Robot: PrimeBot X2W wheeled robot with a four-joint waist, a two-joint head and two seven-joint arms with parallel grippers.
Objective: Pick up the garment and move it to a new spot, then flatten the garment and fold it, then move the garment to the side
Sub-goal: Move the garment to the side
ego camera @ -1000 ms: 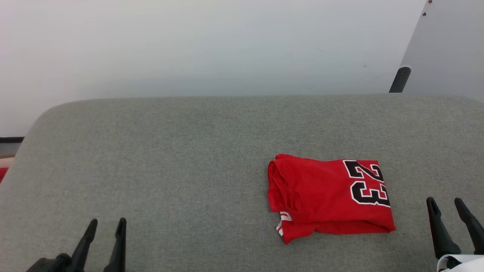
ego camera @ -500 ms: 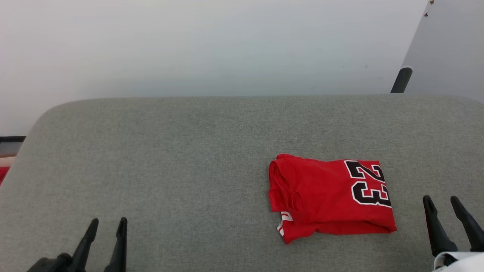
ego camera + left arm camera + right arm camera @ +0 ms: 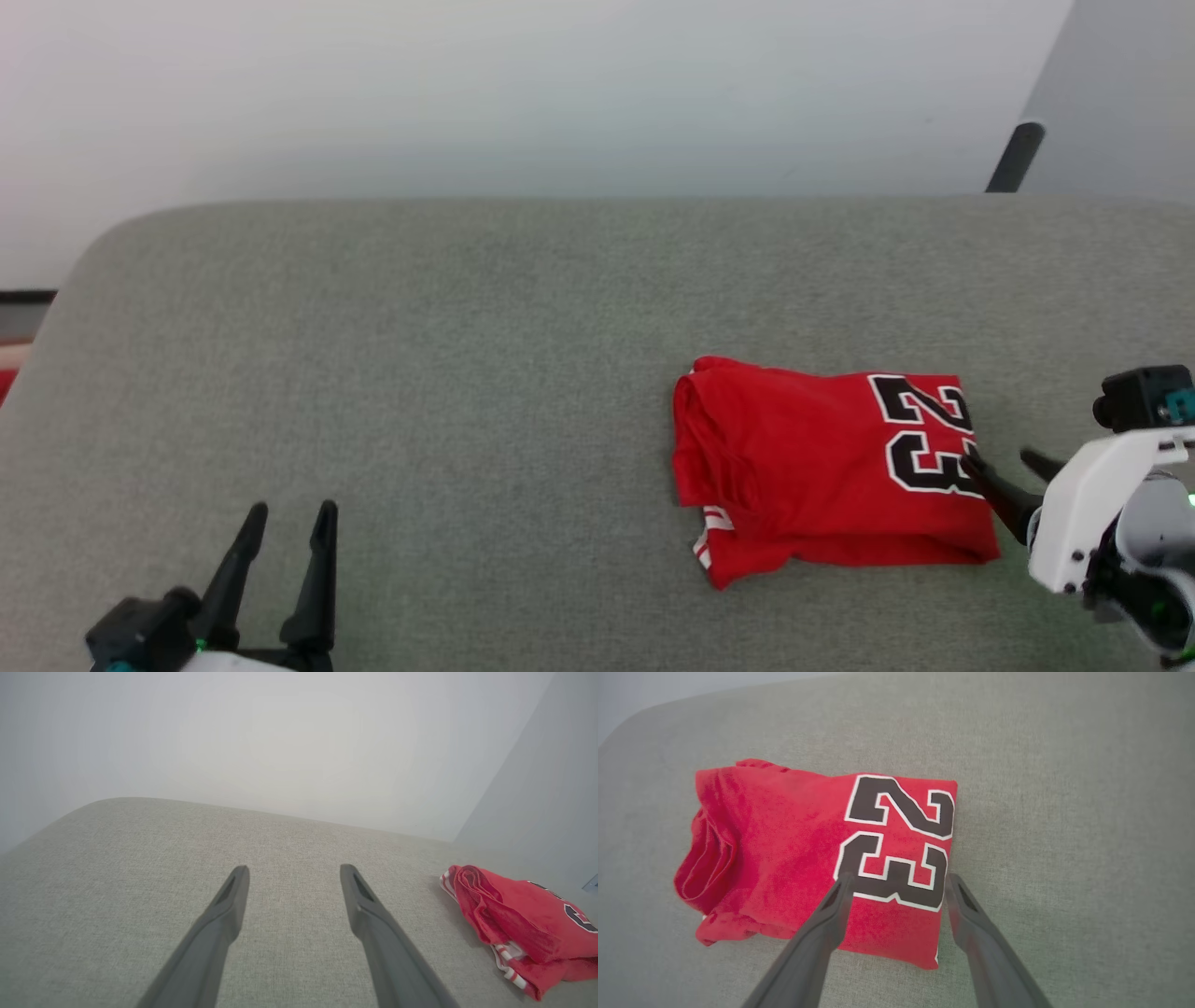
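1. Head view: the garment (image 3: 831, 476) lies folded, a red rectangle with a black "23", on the right part of the grey upholstered surface (image 3: 420, 355).
2. At its numbered edge the right gripper (image 3: 999, 457) stands spread wide and holds nothing. One finger is over the fabric, the other over the surface.
3. Well apart at lower left, the left gripper (image 3: 291, 509) is likewise wide and empty.
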